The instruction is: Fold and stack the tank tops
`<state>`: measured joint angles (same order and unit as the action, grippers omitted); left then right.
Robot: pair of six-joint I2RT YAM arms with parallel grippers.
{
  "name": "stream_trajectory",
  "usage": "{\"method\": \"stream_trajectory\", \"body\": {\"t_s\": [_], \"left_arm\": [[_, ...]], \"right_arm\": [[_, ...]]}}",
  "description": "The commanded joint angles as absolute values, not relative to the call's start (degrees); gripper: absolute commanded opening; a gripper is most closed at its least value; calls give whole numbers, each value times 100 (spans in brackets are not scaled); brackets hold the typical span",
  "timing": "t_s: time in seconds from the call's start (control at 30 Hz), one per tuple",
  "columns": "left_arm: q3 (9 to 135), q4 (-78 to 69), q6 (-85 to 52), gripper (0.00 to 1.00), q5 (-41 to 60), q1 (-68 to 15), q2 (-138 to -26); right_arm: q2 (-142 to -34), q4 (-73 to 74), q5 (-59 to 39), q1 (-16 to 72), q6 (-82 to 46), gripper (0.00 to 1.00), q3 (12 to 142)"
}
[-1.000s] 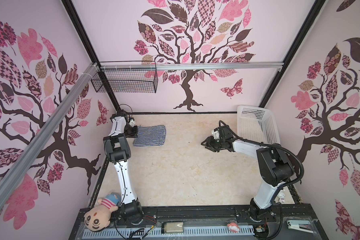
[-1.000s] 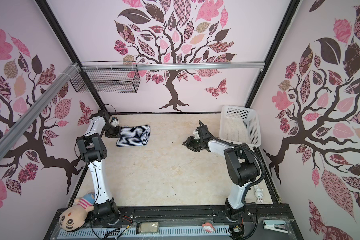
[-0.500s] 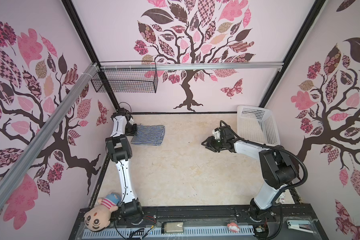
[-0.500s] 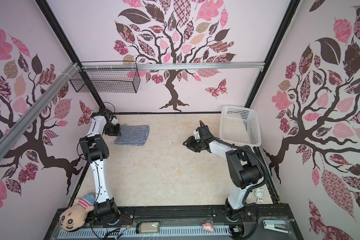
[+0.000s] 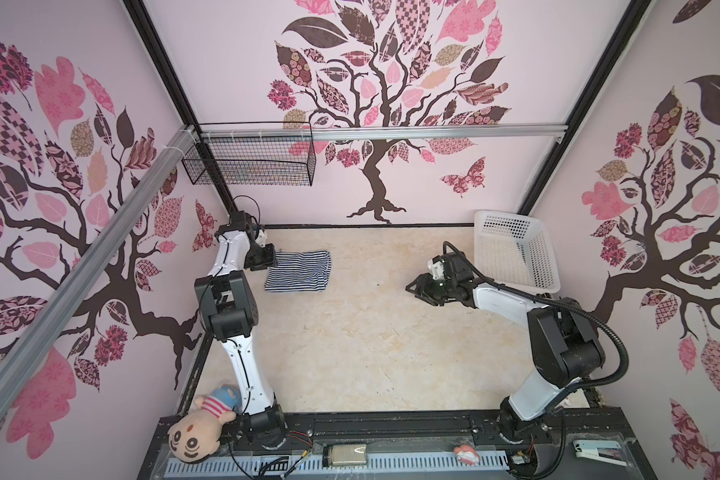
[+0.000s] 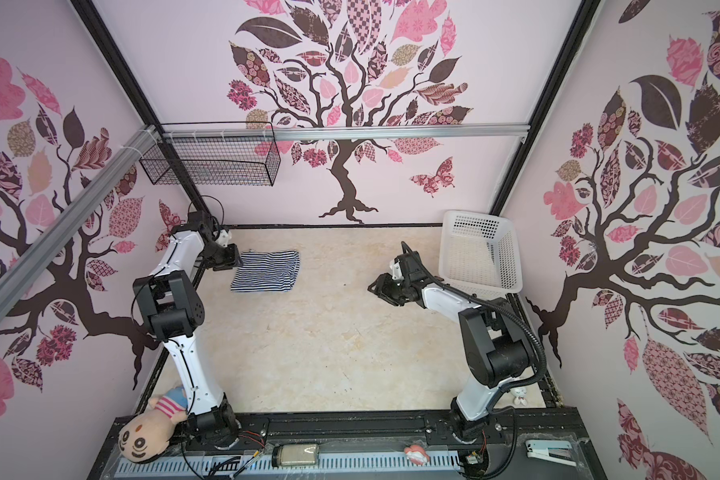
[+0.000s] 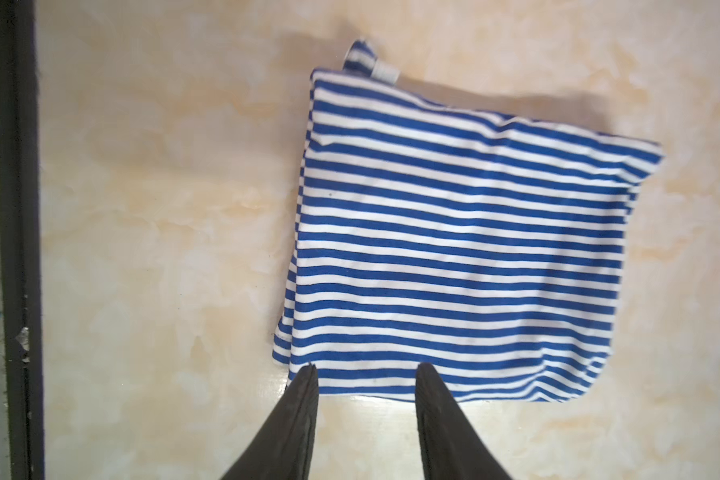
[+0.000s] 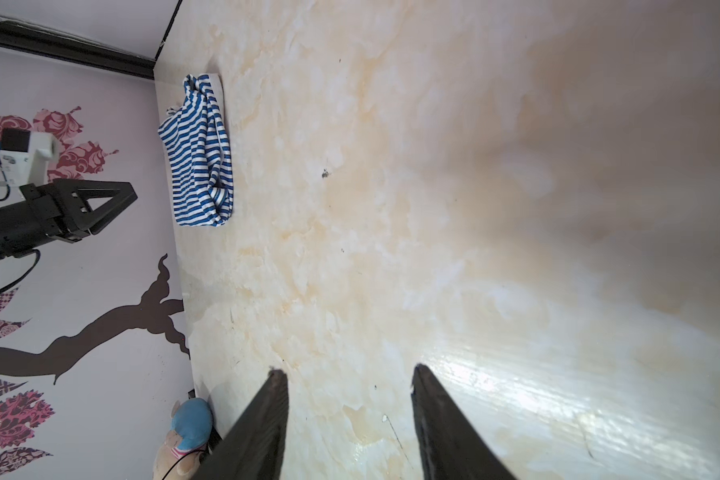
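Folded navy-and-white striped soft tank tops (image 7: 454, 249) rest at the far-left corner of the beige marbled table (image 5: 371, 332). Left fingers (image 7: 298, 415), clenched a second ago, now stand parted at the bundle's edge: released. Right fingers (image 8: 267, 424) parted, empty, mid-table. Placement judged finished.

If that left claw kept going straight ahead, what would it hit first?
Probably the folded tank top: the left gripper points at its near edge, though how high it hovers is unclear.
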<state>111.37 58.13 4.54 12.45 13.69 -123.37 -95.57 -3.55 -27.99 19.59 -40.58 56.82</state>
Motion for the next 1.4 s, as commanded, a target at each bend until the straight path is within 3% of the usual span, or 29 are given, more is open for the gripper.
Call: {"method": "stream_trajectory", "body": {"t_s": [0.0,0.1,0.23,0.33,0.7,0.97,1.17,1.37], "left_arm": [[10878,5642,685,41,1602,1009,-12257],[10758,5577,728,35,2109,697,-12290],[10827,5547,776,20,2533,333,-12507],[10857,5570,862,16,2633,33,-12626],[10725,5356,806,17,2178,-378,-13084],[10510,5342,875,16,2620,-378,-13276],[10343,5380,946,18,2683,-374,-12949],[10268,5538,909,23,3491,-378,-12099]], "right_arm": [[-9281,-609,-2664,1985,-3928,51,5531],[-9164,-606,-2637,1980,-3957,48,5424],[-8994,-632,-2578,1982,-3968,45,5278],[-8883,-642,-2541,1978,-3955,45,5156],[-8581,-623,-2548,1857,-3975,45,4808],[-8438,-649,-2575,1785,-3938,45,4656],[-8289,-736,-2541,1750,-3887,46,4596],[-8173,-1142,-2317,1731,-3685,50,4859]]}}
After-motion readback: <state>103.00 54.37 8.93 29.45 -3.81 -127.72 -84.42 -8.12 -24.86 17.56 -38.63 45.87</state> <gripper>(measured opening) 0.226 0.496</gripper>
